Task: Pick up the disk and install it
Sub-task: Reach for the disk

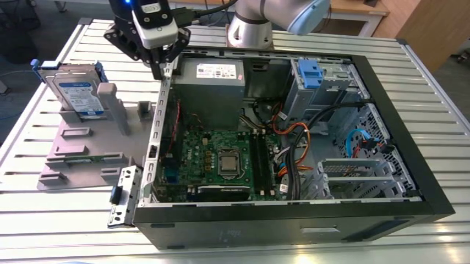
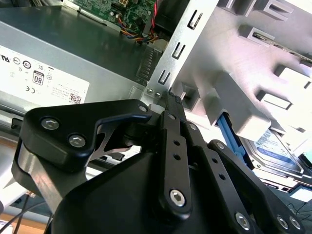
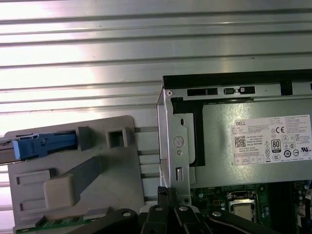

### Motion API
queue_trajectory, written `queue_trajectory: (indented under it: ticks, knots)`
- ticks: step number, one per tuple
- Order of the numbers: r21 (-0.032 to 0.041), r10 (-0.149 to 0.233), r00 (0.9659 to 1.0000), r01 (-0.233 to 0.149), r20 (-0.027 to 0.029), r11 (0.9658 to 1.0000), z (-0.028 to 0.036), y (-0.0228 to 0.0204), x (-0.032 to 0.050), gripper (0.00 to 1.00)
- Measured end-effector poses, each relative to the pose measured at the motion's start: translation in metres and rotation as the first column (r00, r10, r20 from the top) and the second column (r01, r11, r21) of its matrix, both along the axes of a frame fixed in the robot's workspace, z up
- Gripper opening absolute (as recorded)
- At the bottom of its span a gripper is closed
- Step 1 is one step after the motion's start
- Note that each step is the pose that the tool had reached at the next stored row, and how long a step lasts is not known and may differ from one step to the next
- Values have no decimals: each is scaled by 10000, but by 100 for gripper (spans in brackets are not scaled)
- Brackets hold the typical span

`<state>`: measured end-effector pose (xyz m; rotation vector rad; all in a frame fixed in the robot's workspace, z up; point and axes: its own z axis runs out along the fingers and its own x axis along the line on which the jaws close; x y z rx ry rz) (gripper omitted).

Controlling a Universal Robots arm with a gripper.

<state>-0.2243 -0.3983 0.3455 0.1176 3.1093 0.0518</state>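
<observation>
While my gripper hovers with its fingers drawn together on nothing, right over the computer case's metal wall beside the power supply, the disk stands on edge in the grey holder just outside the case, on the exterior view's left of it. Reaching it well, I judge, means clearing that wall, spreading the fingers before descending, and squaring them to the blue carrier frame.
</observation>
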Motion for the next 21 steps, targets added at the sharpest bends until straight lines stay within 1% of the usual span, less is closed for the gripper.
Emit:
queue_trajectory:
  ticks: [21]
  knots:
    - [1,0,10000,0,0,10000,-16,0,-55,11]
